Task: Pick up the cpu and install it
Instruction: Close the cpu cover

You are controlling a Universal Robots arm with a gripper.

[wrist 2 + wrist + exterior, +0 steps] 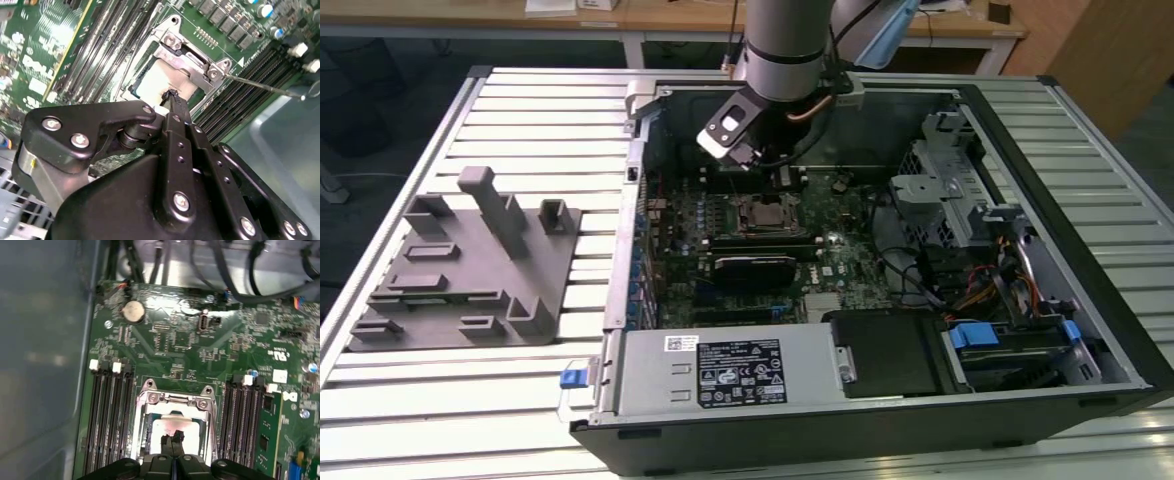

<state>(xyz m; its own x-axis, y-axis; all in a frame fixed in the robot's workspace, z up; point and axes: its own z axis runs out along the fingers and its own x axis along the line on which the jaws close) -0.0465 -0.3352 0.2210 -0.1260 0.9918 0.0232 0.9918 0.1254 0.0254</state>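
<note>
Cpu, pale silvery flat square (150, 82), sits in metal-framed socket (192, 62) on green motherboard (45, 60); black end effector (173, 95) clenched empty, tips right over it.

An open computer case (854, 445) is set on a slatted table (494, 400). A grey posted tray (454, 280) is laid beside the case; a motherboard (851, 225) is mounted inside it.

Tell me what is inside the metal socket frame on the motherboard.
The cpu lies inside the socket frame, pale top showing. The gripper, tips together, covers part of it; anything under the cpu is hidden.
</note>
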